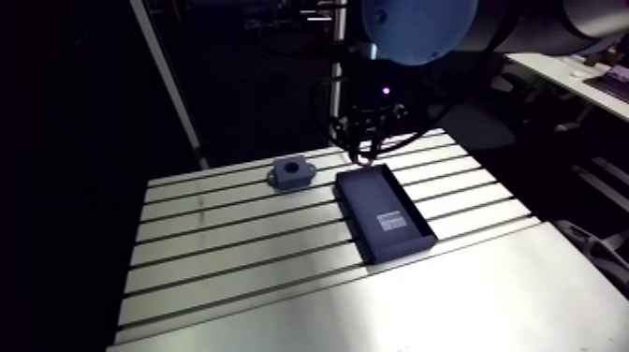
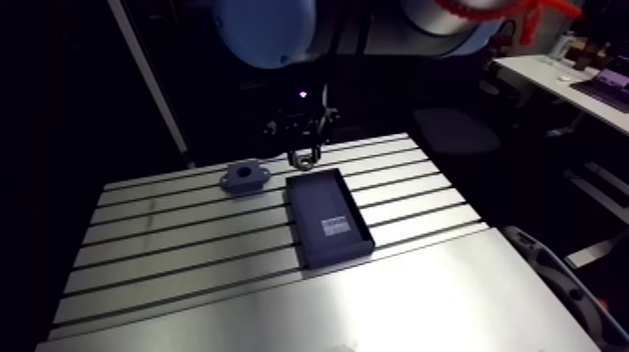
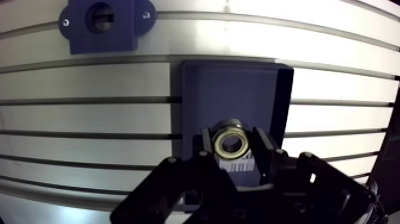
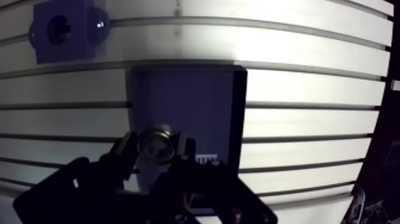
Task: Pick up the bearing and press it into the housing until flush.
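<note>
The small silver ring-shaped metal bearing (image 3: 231,145) is pinched between the 2 fingers of the black gripper (image 3: 232,150), over the dark rectangular tray (image 3: 238,89), with its bore facing the wrist camera. The blue housing block (image 3: 107,24) sits near the far edge of the slotted aluminium table (image 3: 89,122), bore upward, close to the tray's far corner.

arm view: room v. dim, table (image 1: 215,245) lit from above, soft glare on near part; dark tray (image 1: 384,213) almost black. wrist view: hard glare on table beyond tray, gripper (image 3: 231,146) in silhouette, bearing (image 3: 231,143) catches light, slots (image 3: 89,101) bow twd edges.
</note>
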{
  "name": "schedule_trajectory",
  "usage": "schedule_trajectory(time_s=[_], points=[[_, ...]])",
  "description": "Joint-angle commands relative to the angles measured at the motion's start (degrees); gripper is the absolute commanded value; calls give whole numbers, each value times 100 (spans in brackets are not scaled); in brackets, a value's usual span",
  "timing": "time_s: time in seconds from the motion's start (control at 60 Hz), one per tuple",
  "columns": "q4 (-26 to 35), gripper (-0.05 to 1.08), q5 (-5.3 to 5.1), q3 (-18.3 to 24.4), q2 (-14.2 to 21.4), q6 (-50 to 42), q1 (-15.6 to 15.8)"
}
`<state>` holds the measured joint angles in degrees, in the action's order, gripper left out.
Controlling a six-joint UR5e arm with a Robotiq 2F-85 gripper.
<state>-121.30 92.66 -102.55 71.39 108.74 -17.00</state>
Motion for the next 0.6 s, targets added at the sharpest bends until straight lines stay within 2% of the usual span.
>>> schedule_trajectory(time_s=[0.017, 0.233, 0.433, 0.6], points=[[263, 79, -8, 702, -298, -427, 611], [467, 81, -16, 1154, -736, -627, 1048], [815, 81, 10, 1543, -1031, -776, 1153], [848, 81, 28, 1712, -1154, -788, 1199]])
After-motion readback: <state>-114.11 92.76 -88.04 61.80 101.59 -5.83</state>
